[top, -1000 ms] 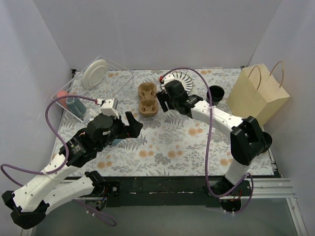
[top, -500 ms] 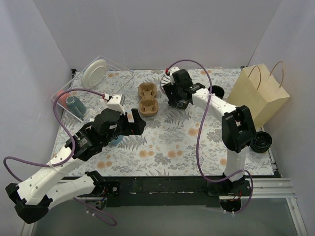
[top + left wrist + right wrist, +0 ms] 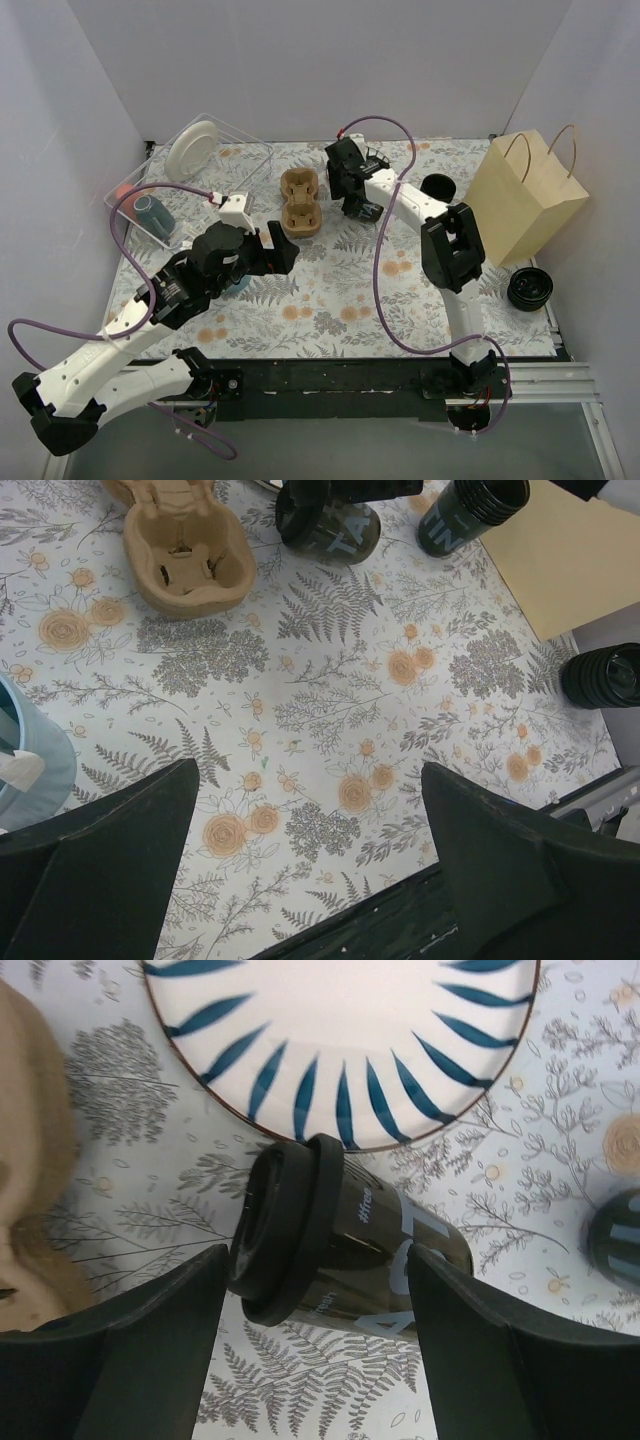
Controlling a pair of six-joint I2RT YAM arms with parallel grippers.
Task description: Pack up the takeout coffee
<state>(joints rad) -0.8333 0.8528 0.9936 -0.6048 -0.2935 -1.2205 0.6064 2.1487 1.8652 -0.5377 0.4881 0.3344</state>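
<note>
Tabletop point(image 3: 330, 290) is carrying everything. Right claw point(image 3: 318, 1260) is now reaching farther back than a moment ago, past the cup carrier point(image 3: 300, 202), standing open around a coffee cup point(image 3: 350, 1235) lying on its side by the plate point(image 3: 340, 1030), maybe not touching yet, so a grab is likely coming. Left claw point(image 3: 308, 772) is hanging wide open, empty.

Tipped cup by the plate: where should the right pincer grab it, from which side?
Grip the cup across its body, just behind the lid, from above. It lies on its side, lid toward the carrier, leaving both round flanks free. The open right pincer seems aligned lengthwise; probably rotate it.
</note>
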